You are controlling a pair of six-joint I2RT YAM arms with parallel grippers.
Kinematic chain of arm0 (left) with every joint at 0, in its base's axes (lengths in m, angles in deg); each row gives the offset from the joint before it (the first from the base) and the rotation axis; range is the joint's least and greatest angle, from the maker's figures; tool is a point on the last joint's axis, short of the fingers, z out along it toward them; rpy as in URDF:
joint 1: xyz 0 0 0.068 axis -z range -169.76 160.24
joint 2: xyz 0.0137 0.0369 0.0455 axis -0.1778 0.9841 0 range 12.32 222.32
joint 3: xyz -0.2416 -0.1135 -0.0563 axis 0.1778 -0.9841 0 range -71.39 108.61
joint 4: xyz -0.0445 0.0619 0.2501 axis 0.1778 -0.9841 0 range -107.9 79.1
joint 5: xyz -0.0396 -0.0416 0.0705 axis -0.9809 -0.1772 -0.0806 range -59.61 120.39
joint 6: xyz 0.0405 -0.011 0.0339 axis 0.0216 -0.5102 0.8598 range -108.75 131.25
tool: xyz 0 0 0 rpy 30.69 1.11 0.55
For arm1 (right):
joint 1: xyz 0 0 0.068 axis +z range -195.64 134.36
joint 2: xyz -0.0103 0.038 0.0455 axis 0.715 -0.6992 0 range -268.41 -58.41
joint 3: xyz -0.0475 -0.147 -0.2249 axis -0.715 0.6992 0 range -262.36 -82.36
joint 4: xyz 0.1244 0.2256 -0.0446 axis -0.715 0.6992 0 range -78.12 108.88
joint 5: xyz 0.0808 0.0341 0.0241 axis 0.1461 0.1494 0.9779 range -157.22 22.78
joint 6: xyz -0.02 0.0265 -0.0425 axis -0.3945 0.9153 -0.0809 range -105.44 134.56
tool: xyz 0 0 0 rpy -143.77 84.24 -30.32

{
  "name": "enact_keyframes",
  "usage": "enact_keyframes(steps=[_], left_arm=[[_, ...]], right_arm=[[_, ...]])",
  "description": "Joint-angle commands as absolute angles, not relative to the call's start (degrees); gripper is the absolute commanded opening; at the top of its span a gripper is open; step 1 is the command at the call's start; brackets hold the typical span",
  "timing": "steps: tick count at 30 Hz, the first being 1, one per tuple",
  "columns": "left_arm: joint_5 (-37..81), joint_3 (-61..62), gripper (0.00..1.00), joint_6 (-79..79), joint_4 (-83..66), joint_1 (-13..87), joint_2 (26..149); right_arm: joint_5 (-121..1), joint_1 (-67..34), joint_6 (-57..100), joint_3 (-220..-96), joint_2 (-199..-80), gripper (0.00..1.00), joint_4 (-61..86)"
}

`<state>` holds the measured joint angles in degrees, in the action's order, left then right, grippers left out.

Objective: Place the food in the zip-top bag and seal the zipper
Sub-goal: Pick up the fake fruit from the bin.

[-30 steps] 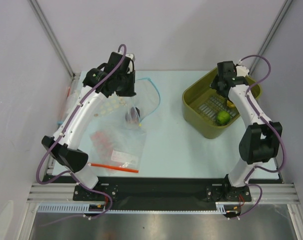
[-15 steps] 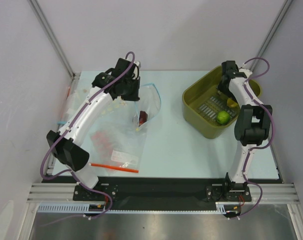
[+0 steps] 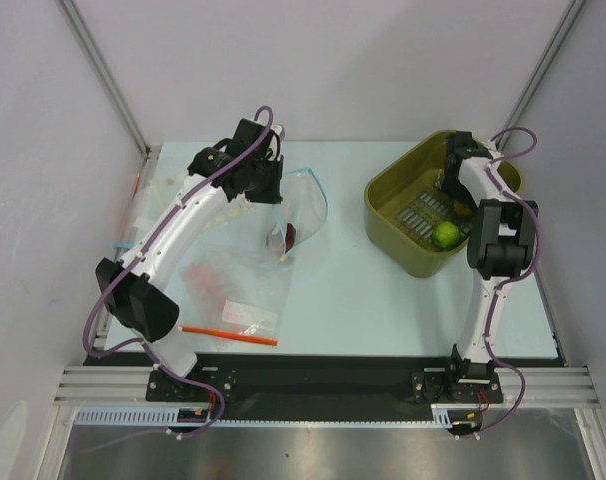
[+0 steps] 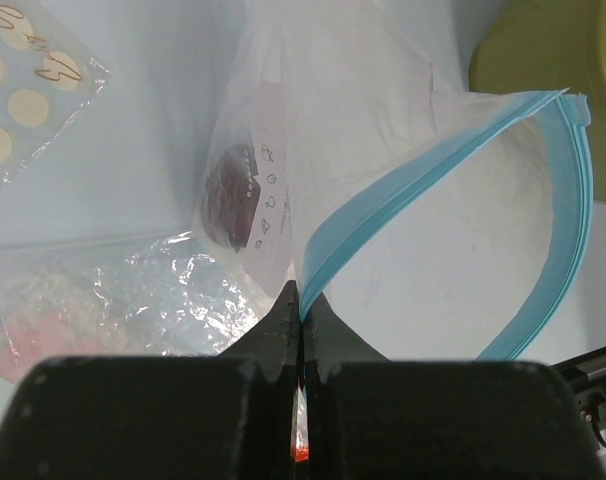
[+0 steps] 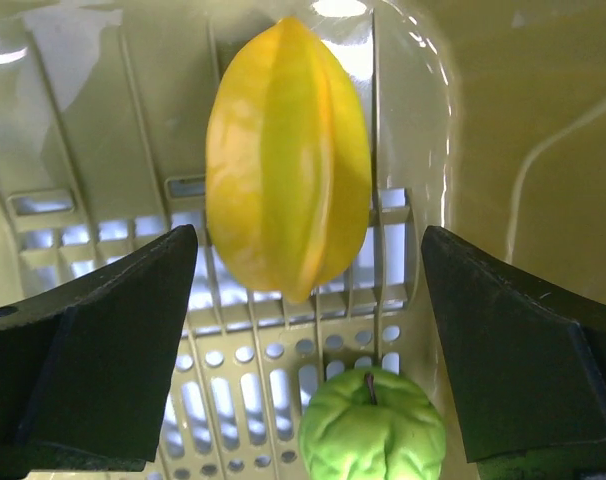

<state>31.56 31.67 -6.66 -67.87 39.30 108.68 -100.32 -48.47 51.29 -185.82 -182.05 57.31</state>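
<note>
My left gripper (image 3: 278,193) (image 4: 301,300) is shut on the rim of the zip-top bag (image 3: 301,210) (image 4: 383,130), pinching its light blue zipper (image 3: 324,203) (image 4: 403,195), and the bag's mouth hangs open toward the right. A dark red fruit (image 3: 284,236) (image 4: 233,195) lies inside the bag. My right gripper (image 3: 453,188) (image 5: 308,240) is open, low inside the olive basket (image 3: 383,182) (image 5: 523,100). Its fingers stand on either side of the near end of the yellow fruit (image 5: 288,150) without touching it. The green fruit (image 3: 445,234) (image 5: 373,425) sits just nearer on the basket floor.
A clear bag with white dots (image 3: 215,212) (image 4: 18,95) lies under the left arm. Another clear bag (image 3: 233,285) (image 4: 93,290) with a red-orange strip (image 3: 228,335) lies in front of it. The basket's walls close in around the right gripper.
The left gripper has shifted right with the bag's rim, and the bag's mouth has opened wider. The right arm has reached deeper into the basket, over the yellow fruit.
</note>
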Motion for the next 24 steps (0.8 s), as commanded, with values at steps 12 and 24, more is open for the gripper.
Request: enact_keyframes(steps=[12, 24], left_arm=[[29.4, 32.0, 0.0, -6.1, -66.5, 39.0, 108.7], [28.7, 31.8, 0.0, -6.9, -66.5, 39.0, 108.0]], right_arm=[[-102.3, -48.6, 49.7, -184.2, -177.7, 0.53, 51.0], [-95.4, -43.3, 45.3, -172.3, -159.8, 0.33, 42.7]])
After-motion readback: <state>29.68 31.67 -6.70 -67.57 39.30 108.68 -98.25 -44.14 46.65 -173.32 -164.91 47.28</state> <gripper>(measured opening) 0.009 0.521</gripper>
